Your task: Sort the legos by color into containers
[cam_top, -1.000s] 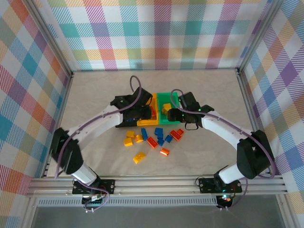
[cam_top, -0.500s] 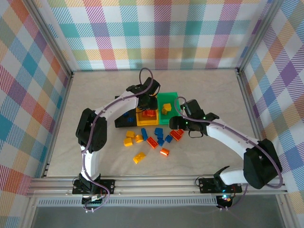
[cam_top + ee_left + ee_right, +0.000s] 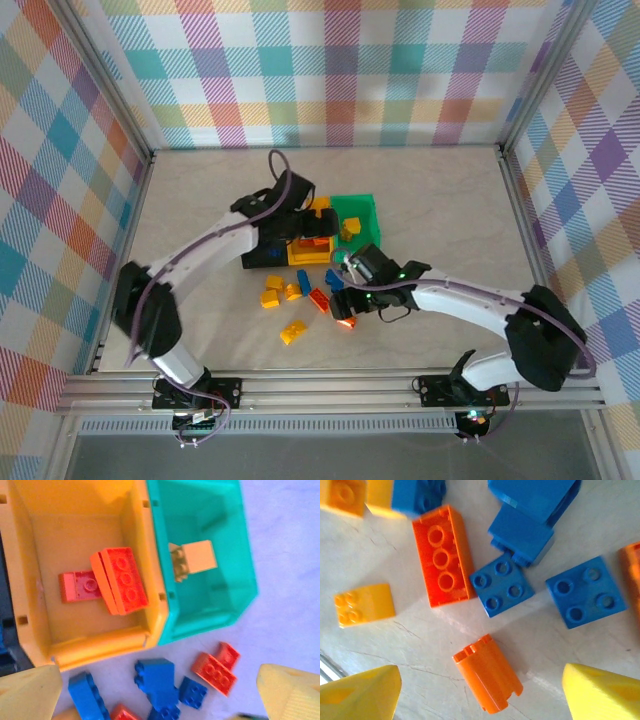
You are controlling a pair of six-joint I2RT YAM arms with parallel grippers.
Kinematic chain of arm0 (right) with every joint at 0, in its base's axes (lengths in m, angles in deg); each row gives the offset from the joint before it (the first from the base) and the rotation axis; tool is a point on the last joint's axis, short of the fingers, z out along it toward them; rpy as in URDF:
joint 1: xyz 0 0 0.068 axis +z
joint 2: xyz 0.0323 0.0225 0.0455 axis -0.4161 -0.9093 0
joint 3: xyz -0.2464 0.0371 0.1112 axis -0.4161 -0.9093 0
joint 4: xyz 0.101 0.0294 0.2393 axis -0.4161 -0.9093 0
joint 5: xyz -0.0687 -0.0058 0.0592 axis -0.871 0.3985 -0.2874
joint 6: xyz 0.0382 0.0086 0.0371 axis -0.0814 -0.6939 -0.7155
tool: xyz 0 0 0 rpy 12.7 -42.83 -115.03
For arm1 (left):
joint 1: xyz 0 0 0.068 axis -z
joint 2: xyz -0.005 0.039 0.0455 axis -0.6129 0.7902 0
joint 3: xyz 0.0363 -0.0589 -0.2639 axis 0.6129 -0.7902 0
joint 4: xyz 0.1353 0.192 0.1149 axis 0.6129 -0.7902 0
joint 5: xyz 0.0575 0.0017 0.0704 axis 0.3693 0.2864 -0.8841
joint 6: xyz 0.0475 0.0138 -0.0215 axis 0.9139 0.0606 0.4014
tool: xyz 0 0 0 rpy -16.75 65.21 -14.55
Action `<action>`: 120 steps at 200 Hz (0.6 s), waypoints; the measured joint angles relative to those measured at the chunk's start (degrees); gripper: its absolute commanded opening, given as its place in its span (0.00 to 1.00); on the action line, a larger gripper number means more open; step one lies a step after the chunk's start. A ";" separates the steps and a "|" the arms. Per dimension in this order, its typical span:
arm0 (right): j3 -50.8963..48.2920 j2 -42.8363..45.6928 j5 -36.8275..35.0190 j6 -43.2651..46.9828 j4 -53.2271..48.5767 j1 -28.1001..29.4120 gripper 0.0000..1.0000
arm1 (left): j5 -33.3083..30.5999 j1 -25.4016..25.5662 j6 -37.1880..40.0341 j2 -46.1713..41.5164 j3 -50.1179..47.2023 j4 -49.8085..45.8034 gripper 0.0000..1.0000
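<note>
My left gripper (image 3: pixel 159 700) hangs open above the middle of the joined containers, nothing between its yellow fingertips (image 3: pixel 25 695). Below it, the yellow-orange bin (image 3: pixel 75 645) holds an orange-red brick (image 3: pixel 122 580) and a flat red piece (image 3: pixel 80 586). The green bin (image 3: pixel 220 605) holds a yellow brick (image 3: pixel 197 557). The black bin (image 3: pixel 262 258) sits at the left end. My right gripper (image 3: pixel 480 697) is open low over the loose legos, a rounded orange brick (image 3: pixel 487 675) lying on the table between its fingers, untouched.
Loose bricks lie in front of the bins: blue ones (image 3: pixel 502 587), a long orange-red one (image 3: pixel 442 557), and yellow ones (image 3: pixel 270 297) to the left. The right arm reaches in over the pile, the left over the bins. Metal frame rails (image 3: pixel 330 385) and checked walls enclose the table.
The left gripper opened and let the orange-red brick fall into the yellow-orange bin. The right arm swung from the green bin down and left to the loose pile.
</note>
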 measured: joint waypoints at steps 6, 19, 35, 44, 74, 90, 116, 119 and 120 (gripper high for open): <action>0.02 -1.14 -0.39 0.17 -0.13 0.74 0.82 | 0.39 0.31 -0.35 -2.73 -2.10 0.61 1.00; 0.04 -3.15 -1.27 0.22 -0.28 2.12 0.80 | 0.87 0.72 -1.36 -8.07 -6.60 1.53 1.00; 0.17 -5.29 -2.51 0.20 -0.63 3.43 0.78 | 1.11 0.74 -2.67 -13.84 -12.22 1.62 1.00; 0.28 -6.36 -3.19 0.17 -0.72 4.00 0.75 | 1.18 0.74 -3.32 -16.33 -15.08 1.75 1.00; 1.27 -9.01 -5.29 0.39 -1.38 5.35 0.62 | 1.62 0.74 -6.05 -23.78 -24.28 1.70 1.00; 1.86 -9.57 -6.05 0.17 -1.66 5.64 0.54 | 1.53 0.74 -7.13 -26.47 -27.30 1.46 1.00; 2.19 -10.16 -7.08 0.20 -1.88 5.75 0.41 | 0.90 0.74 -7.96 -29.46 -29.75 1.22 1.00; 2.19 -10.16 -7.13 0.11 -1.88 5.75 0.40 | 0.85 0.74 -7.98 -29.75 -29.94 1.22 1.00; 2.19 -10.16 -7.13 0.24 -1.86 5.75 0.40 | 0.79 0.74 -8.00 -29.90 -30.03 1.22 1.00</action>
